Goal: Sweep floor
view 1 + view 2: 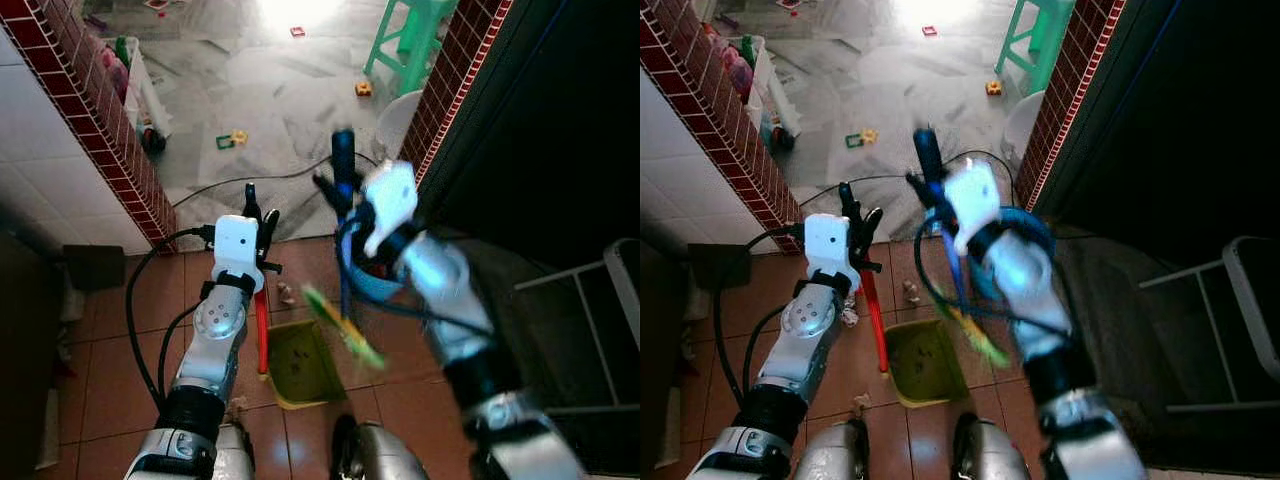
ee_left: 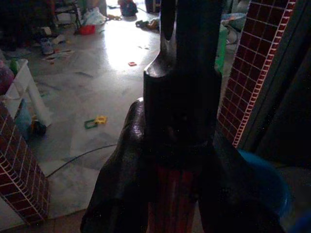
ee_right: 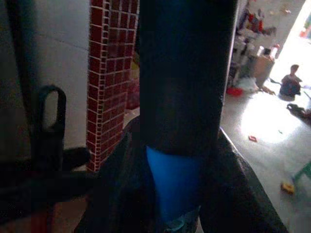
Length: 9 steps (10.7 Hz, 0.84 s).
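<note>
My left gripper is shut on the black top of the dustpan's red handle. The yellow-green dustpan rests on the brown tiles straight ahead of me. In the left wrist view the red handle runs between the closed fingers. My right gripper is shut on the broom's blue handle, which shows as a blue handle in the right wrist view. The broom's green and yellow bristles are blurred above the pan's right edge. A bit of litter lies on the tiles just beyond the pan.
Brick-tiled pillars stand on the left and right of a doorway. A blue basin sits behind the right arm. A black cable, small toys and a green stool are on the grey floor beyond. A metal frame stands at right.
</note>
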Tool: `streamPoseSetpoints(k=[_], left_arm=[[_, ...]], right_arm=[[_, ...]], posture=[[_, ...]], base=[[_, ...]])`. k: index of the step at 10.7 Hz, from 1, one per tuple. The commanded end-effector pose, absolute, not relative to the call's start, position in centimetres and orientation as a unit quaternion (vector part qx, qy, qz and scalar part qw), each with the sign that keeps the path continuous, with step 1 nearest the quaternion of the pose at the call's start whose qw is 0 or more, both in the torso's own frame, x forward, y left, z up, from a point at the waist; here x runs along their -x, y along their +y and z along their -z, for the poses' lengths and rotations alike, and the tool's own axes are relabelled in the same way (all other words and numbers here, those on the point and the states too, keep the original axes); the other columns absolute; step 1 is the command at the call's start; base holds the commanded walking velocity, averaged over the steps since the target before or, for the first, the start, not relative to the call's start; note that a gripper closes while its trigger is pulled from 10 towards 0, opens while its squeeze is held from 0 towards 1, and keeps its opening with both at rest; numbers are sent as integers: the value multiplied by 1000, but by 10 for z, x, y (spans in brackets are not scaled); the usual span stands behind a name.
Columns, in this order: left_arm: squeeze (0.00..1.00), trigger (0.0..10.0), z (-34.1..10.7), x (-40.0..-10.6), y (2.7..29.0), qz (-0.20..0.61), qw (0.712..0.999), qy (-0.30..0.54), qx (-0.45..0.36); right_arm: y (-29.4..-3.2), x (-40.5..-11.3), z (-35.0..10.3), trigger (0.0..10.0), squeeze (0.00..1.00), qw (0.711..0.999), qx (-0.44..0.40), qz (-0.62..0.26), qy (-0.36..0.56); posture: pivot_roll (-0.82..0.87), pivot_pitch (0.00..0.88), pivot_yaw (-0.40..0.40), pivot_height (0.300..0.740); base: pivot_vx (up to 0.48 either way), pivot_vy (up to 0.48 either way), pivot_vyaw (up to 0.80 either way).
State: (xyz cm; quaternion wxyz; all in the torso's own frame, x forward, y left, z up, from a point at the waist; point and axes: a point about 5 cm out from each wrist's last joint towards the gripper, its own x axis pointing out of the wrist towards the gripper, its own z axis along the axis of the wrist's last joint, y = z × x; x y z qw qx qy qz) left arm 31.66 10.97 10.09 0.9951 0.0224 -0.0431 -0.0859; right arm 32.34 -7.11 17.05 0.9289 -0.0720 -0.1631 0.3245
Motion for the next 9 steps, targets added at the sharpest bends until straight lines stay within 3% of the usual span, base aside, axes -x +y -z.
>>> streamPoseSetpoints(k=[1,6,9], left_arm=[[0,10000,-91,-313,107,89,996,-22,-18],[0,10000,-88,-317,91,107,994,-10,1],[0,10000,-81,-319,87,123,992,5,-8]], right_arm=[[-68,-320,-181,10000,0,927,67,-317,-189],[-60,-338,-216,10000,0,950,-84,-241,-182],[-77,-339,-275,10000,0,927,-31,-266,-261]], posture=[[32,214,-51,740],[-6,183,-49,740],[-44,157,-55,740]], base=[[0,0,0],[0,0,0],[0,0,0]])
